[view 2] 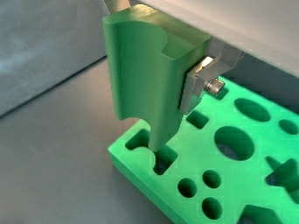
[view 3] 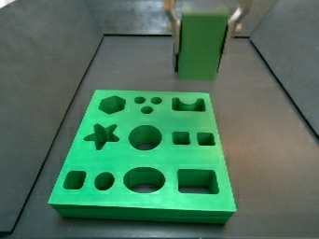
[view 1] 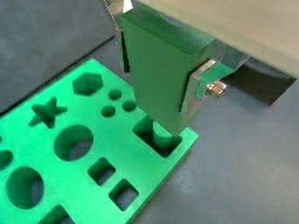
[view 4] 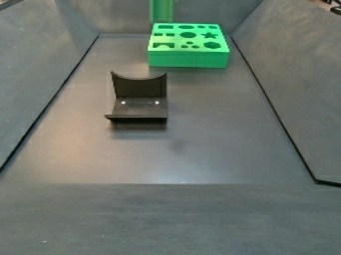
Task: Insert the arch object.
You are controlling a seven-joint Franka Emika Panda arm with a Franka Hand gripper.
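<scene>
My gripper is shut on the arch object, a tall dark green block held upright. One silver finger presses its side. Its semicircular notch shows at the upper end in a wrist view. The block's lower end hangs over the arch-shaped hole at a corner of the bright green board. I cannot tell whether it touches the hole. In a side view the block hangs under the gripper, above the board's far edge near the arch hole.
The board has several other shaped holes: star, hexagon, circles, squares. The dark fixture stands on the grey floor in front of the board and shows in a wrist view. Dark sloped walls surround the floor.
</scene>
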